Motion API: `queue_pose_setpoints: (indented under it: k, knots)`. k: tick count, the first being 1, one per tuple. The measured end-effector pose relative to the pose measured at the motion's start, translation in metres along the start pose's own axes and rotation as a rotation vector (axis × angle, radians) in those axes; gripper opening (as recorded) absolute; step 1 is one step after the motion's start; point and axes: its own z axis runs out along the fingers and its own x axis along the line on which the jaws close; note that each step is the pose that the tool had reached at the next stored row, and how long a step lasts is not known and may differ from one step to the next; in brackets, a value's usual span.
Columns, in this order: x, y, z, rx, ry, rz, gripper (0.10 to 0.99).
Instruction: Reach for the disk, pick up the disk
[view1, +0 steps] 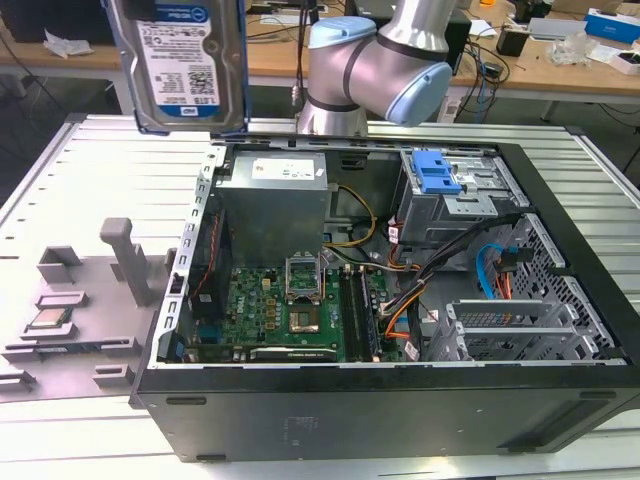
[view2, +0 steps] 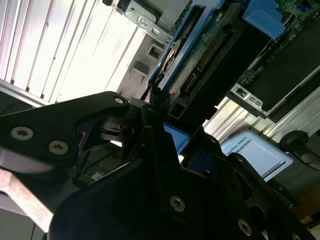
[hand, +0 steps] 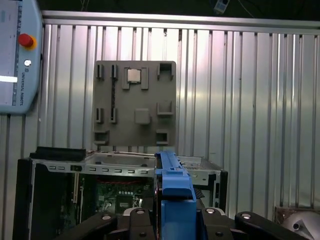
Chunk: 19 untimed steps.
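Note:
The disk (view1: 185, 60) hangs high above the table at the exterior view's upper left, label side toward the camera, a silver drive with a white-and-blue label in a blue carrier. In the first wrist view the disk (hand: 172, 187) shows edge-on as a blue frame rising between the black fingers (hand: 132, 220) of my gripper (hand: 175, 222), which is shut on it. The second wrist view has the disk (view2: 210, 50) running away from my gripper (view2: 162, 130), its connector edge and blue frame showing.
An open black computer case (view1: 380, 400) lies below, with motherboard (view1: 290, 310), power supply (view1: 275, 195) and a blue-tabbed drive cage (view1: 440, 180). A grey fixture plate (view1: 90, 300) holding a small CPU chip (view1: 50, 320) sits at the exterior view's left. The arm's elbow (view1: 380, 70) stands behind the case.

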Motion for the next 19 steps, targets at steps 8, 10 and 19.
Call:
queue_pose_setpoints:
  k: [8,10,19]
  knots:
    - [0.0007,-0.0342,-0.0014,0.0,0.001,0.0,0.369]
    - [0.001,-0.0487,-0.0019,0.0,0.0013,0.0,0.369]
    - [0.0017,-0.0884,-0.0035,0.0,0.0017,0.0,0.369]
